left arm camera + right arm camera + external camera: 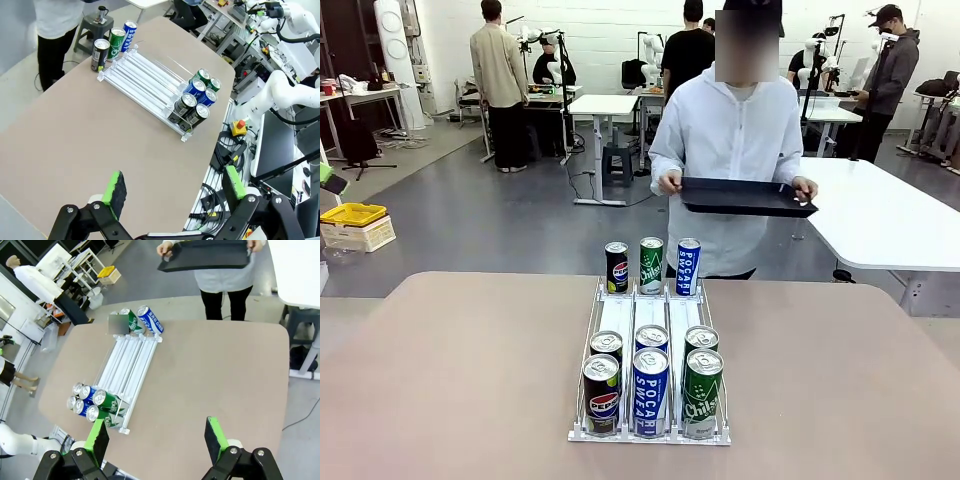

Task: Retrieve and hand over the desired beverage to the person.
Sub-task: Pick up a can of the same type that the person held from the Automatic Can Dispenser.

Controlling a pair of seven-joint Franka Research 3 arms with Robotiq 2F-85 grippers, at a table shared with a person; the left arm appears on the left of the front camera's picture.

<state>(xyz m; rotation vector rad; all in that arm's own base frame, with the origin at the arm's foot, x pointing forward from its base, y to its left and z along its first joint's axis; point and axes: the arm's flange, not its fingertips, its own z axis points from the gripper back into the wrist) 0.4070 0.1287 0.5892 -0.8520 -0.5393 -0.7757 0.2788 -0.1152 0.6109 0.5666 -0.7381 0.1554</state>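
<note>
Person (740, 130) holds black tray (745, 197) beyond tabletop (460, 380) far edge. Six near cans (650, 385) fill rack (650, 312) front; three far cans (651, 265) at its back. Left gripper (173, 182), right gripper (157, 432): jaws wide, empty.

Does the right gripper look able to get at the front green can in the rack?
Probably yes. The right gripper is open above the table; the front green can stands upright at the rack's near right corner with nothing over it, and the person holds the tray beyond the far edge.
</note>
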